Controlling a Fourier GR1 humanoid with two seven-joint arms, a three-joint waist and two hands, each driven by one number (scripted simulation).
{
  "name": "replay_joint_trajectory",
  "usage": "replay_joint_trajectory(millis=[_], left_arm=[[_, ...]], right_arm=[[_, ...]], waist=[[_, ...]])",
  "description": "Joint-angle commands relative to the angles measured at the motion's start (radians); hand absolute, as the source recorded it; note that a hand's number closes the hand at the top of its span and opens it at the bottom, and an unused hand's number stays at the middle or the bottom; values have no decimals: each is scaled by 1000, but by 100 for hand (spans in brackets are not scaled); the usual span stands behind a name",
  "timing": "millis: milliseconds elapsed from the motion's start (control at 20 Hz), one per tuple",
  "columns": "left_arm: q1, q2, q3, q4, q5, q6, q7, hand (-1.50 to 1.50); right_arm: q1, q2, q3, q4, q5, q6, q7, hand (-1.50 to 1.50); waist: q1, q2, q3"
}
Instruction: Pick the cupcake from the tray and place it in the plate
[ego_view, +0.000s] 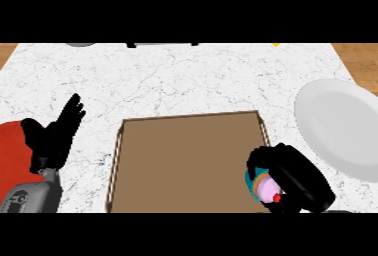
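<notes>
A cupcake (264, 189) with pink frosting, a teal wrapper and a red dot shows at the lower right, mostly hidden inside my right hand (295, 177), whose fingers curl round it. It is at the right edge of the brown tray (184, 160), near the tray's front corner. The white plate (341, 127) lies to the right, cut off by the view's edge, a short way beyond my right hand. My left hand (52, 137) rests open at the left, fingers pointing up, away from the tray.
A red object (13, 150) lies at the left edge under my left arm. Dark items (162, 44) sit at the far edge of the white marble counter (184, 80). Wooden surface (358, 60) shows beyond the counter's right corner.
</notes>
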Motion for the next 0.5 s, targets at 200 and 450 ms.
replay_joint_trajectory(millis=[200, 450], left_arm=[[44, 2, 3, -50, 11, -13, -6, 0], [9, -39, -42, -81, -21, 16, 46, 0]], right_arm=[[205, -25, -271, -362, -63, -214, 15, 150], [237, 14, -442, -392, -244, -166, 74, 150]], waist=[[13, 4, 1], [39, 12, 1]])
